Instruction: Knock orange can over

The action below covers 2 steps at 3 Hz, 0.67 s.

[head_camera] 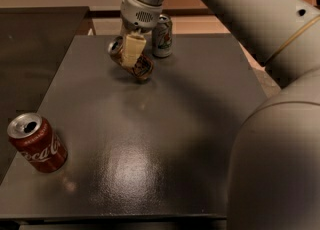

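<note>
The orange can (144,69) is at the back of the dark table (165,139), left of centre. It is tilted steeply, with its silver top up to the left and its bottom end down by the tabletop. My gripper (131,58) reaches down from the grey arm above and is shut on the can's middle. One cream finger (132,49) lies across the can's front. The other finger is hidden behind the can.
A white-and-green can (162,36) stands upright just right of the gripper, at the table's back edge. A red Coca-Cola can (37,143) is near the front left corner. A second dark table (30,44) adjoins on the left. My arm fills the right side.
</note>
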{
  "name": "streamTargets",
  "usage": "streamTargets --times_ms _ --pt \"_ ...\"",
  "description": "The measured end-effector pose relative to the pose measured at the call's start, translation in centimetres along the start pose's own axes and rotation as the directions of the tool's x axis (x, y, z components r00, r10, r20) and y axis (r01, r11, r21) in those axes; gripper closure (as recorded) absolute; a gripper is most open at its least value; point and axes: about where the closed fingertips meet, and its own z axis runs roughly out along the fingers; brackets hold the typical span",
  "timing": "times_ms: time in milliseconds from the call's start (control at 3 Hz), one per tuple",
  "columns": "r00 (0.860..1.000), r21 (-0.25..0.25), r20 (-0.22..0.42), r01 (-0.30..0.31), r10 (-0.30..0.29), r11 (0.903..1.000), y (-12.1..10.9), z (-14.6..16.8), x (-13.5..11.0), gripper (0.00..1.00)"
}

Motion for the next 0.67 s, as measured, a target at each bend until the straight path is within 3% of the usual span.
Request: streamTargets --times_ms 333,667 --pt "0.992 -0.034 -0.094 0.083 -0.086 0.9959 1.8 0.5 1.1 1.00" --pt "0.970 -0.075 -0.171 0.164 -0.175 0.9836 3.5 1.4 1.6 0.82"
